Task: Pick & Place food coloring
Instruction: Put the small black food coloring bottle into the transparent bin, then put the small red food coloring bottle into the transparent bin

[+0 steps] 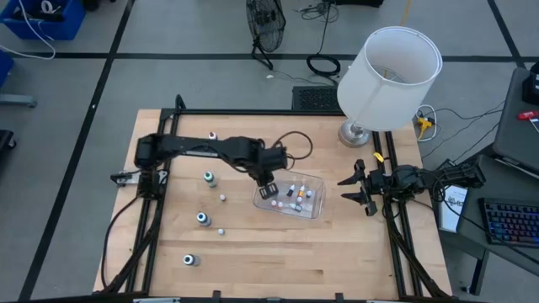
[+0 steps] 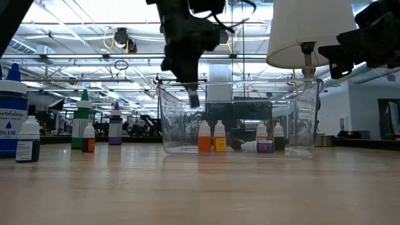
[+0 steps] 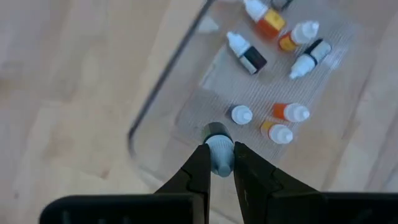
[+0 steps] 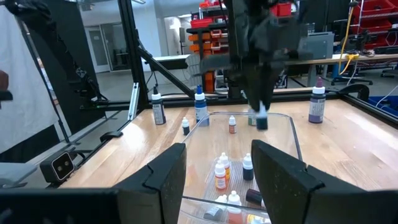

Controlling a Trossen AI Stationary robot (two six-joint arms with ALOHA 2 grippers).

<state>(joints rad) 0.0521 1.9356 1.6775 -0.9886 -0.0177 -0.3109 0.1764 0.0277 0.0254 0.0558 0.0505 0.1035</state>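
Note:
My left gripper (image 1: 268, 187) is shut on a tiny food coloring bottle (image 3: 218, 149) with a pale blue cap and a dark body. It holds it at the left end of the clear plastic tub (image 1: 313, 208); the low view shows the gripper (image 2: 194, 97) about level with the tub's rim. Several small bottles (image 3: 283, 121) stand or lie on the tub's floor. More bottles (image 1: 203, 219) stand on the table left of the tub. My right gripper (image 1: 364, 190) waits open and empty, right of the tub. My left gripper pinches the bottle's pale cap end (image 3: 219, 160) between its two fingers. The fingers come from above and point down. The dark body (image 4: 262, 122) hangs upright below them, clear of the tub's floor.
A white-shaded lamp (image 1: 383, 80) stands at the table's far right corner. Larger bottles (image 2: 14, 119) stand near the table's left side. Bare wood lies along the near edge. Black frame rails (image 1: 156, 210) run along both sides.

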